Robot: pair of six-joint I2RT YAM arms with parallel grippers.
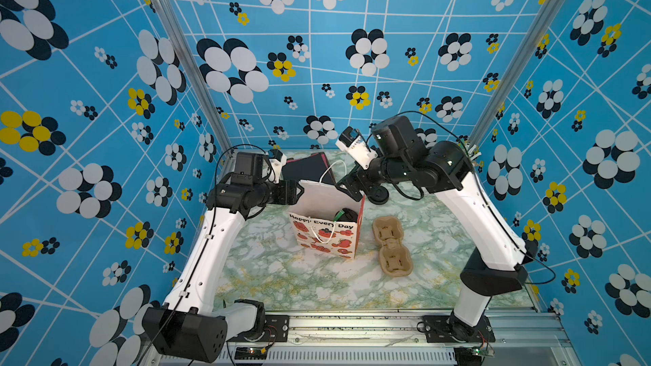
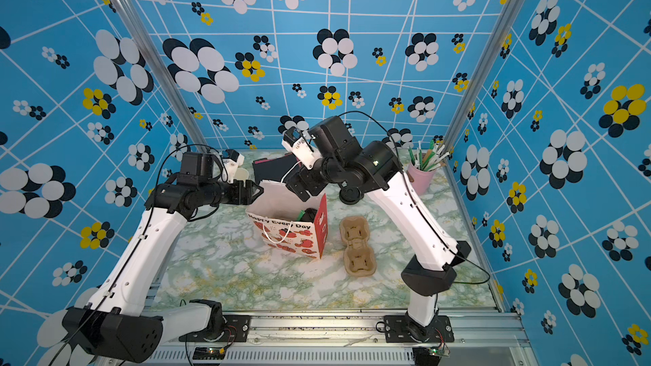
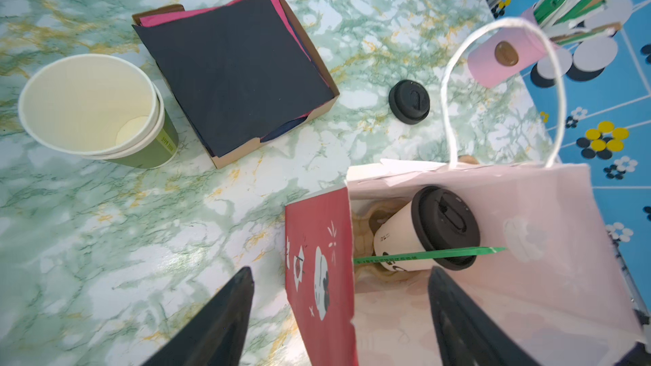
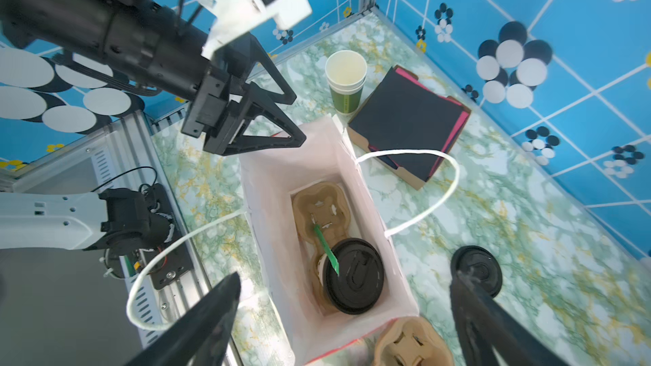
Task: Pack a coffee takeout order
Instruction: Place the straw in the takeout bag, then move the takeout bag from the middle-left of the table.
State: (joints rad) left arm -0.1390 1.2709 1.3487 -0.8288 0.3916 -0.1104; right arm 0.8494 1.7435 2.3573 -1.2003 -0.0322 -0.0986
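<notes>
White cup (image 3: 398, 235): sits inside the paper bag (image 3: 549, 227), at the bag's right end, in one hole of a brown holder (image 4: 317, 202). Stands top up, so runs up and down. Looks tipped a little in the left wrist view; cannot tell how much. Wears the black lid (image 3: 445, 227) on top, flat face up.

Green stick (image 4: 326, 249): lies slanted, left to right, one end on the lid, the other down by the holder's empty left hole.

Black napkin (image 3: 232, 75): lies flat on top of the pile in a brown box (image 3: 234, 156), at the far side of the table (image 1: 281, 276), behind the bag. Has pink napkins (image 3: 155, 21) peeking out under it.

Left claw (image 3: 340, 269): spread, holding nothing. Hangs at the bag's left end, with the red side wall between its two fingers; cannot tell if touching.

Right claw (image 4: 347, 274): spread wide, holding nothing. Hangs above the bag, over the cup.

Spare lid (image 1: 377, 194): flat on the table, just right of the bag and a bit farther back. Second holder (image 1: 391, 246): right of the bag, long way running near to far. Green cups (image 3: 88, 107): stacked at the far left. Pink pot (image 2: 421, 177) of sticks: in the far right corner.

Table: shiny, green and white like marble, with yellow streaks. Walls (image 1: 317, 47): blue all around, with white lines and black, white and yellow flowers
</notes>
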